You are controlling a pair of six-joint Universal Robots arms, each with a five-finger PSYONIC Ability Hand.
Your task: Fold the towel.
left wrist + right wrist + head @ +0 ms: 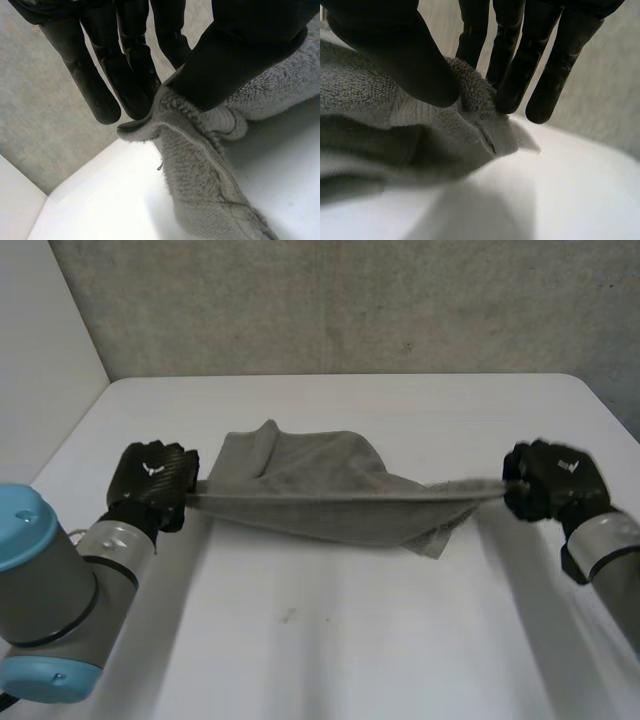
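Note:
A grey towel (320, 488) is stretched taut between my two hands just above the white table (330, 640), its middle bunched and sagging onto the surface. My left hand (152, 480) pinches the towel's left corner (165, 112) between thumb (240, 55) and fingers (125, 75). At the other end, my right hand (552, 480) grips the right corner (480, 100), thumb (395, 55) pressed against fingers (515, 70). Both corners are lifted off the table.
A grey wall (350, 300) runs behind the table's far edge. A white side panel (40, 340) stands at the left. Bare tabletop lies in front of the towel.

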